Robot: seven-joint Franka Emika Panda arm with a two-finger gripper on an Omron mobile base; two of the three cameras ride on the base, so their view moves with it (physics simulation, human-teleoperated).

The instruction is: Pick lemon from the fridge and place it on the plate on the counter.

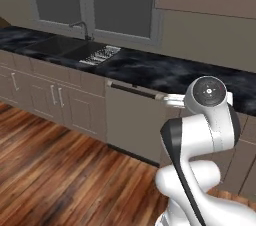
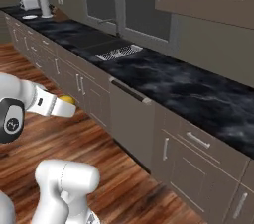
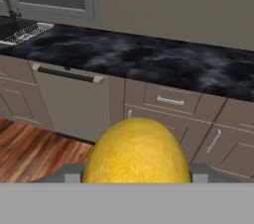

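Note:
The lemon (image 3: 136,156) is yellow and sits between my fingers, close to the hand camera. From the right base view the lemon (image 2: 67,100) shows as a small yellow tip at the end of my gripper (image 2: 69,105), which is shut on it and held in the air over the wooden floor, in front of the cabinets. The black marbled counter (image 2: 163,77) runs along the wall ahead. A small white plate (image 2: 30,17) lies far down the counter's left end. The fridge is out of view.
A sink with a faucet (image 1: 80,27) and a drain rack (image 2: 119,52) is set into the counter. A dishwasher front (image 1: 132,120) stands below it. A toaster (image 2: 29,2) and a white roll (image 2: 45,5) stand beside the plate. Wooden floor (image 1: 55,170) lies open on the left.

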